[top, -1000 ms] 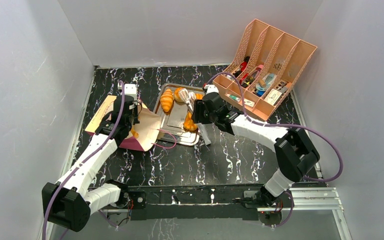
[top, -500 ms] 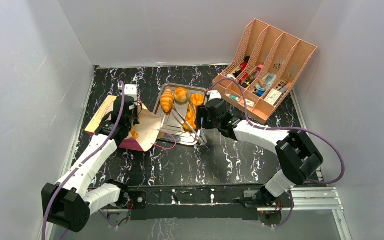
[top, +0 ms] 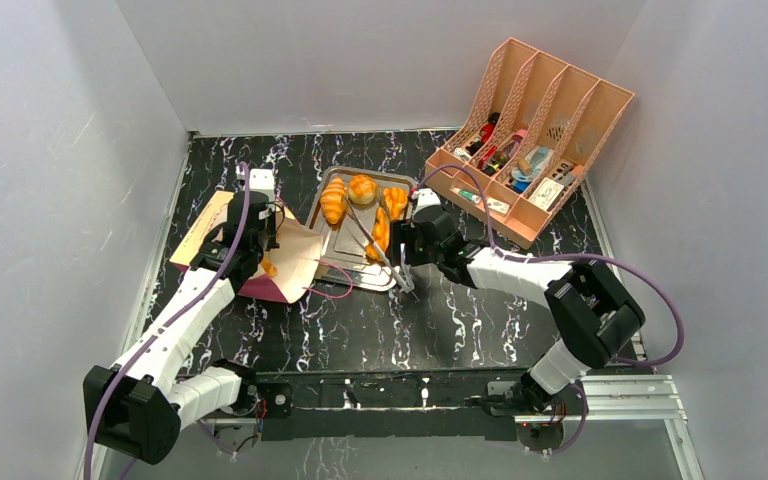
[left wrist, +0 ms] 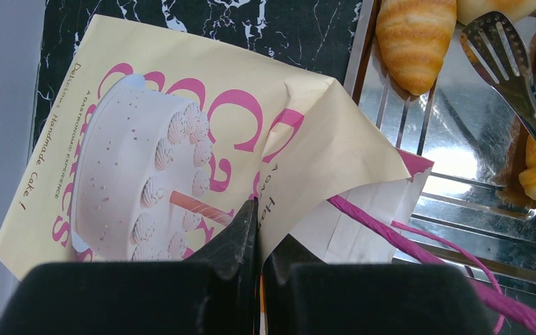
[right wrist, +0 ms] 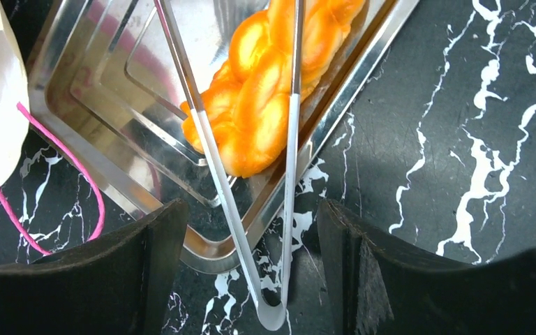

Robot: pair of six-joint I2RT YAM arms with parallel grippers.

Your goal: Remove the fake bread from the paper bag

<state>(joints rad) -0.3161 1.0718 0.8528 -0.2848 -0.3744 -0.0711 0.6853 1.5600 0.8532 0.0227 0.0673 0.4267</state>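
The paper bag (top: 222, 232) lies on its side at the left, mouth toward a steel tray (top: 345, 272). My left gripper (left wrist: 257, 209) is shut on the bag's (left wrist: 181, 132) upper mouth edge. A bit of orange (top: 270, 268) shows at the mouth. On the tray lie fake bread pieces: a croissant (top: 334, 200), a round roll (top: 362, 187) and a braided loaf (right wrist: 265, 91). Metal tongs (right wrist: 289, 174) rest astride the loaf, their bend on the table. My right gripper (right wrist: 251, 209) stands open around the tongs' bend, its fingers clear of them.
A peach file rack (top: 530, 130) holding small items stands at the back right. The bag's pink cord handles (right wrist: 56, 181) trail over the table beside the tray's near corner. White walls close in the left, back and right sides.
The right gripper has lowered the tongs over the tray and opened, letting them go; they now lie across the braided loaf. The left arm and bag have not moved.
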